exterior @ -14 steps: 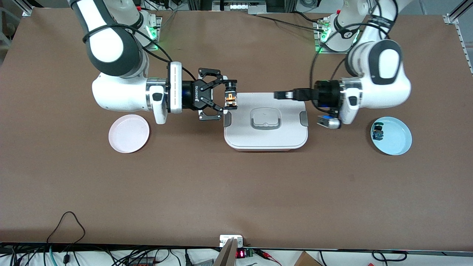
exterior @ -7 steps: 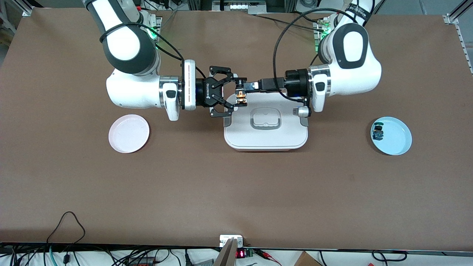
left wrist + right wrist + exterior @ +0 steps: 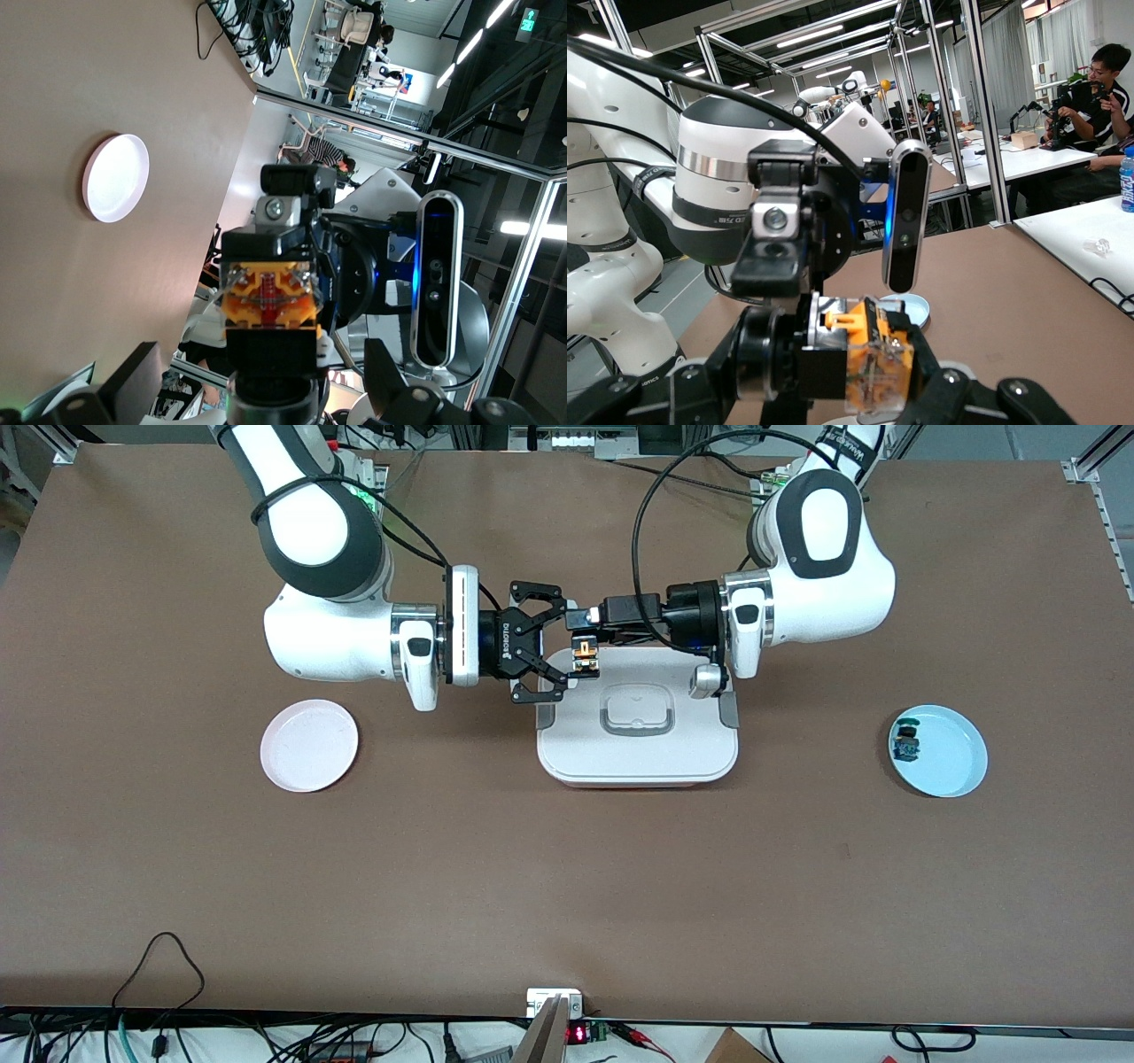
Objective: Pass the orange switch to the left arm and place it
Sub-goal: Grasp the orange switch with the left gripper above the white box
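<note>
Robotics lab: aluminium framing (image 3: 983, 106), workbenches (image 3: 1028, 155).

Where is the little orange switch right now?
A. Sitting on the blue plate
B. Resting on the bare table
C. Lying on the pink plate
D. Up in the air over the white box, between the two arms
D: the orange switch sits between the right gripper and left gripper, above the box edge nearest the arm bases.

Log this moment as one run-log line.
phase: handover over box | orange switch: in right pincer | left pincer: at switch, grip unclear | pink plate: bare
</note>
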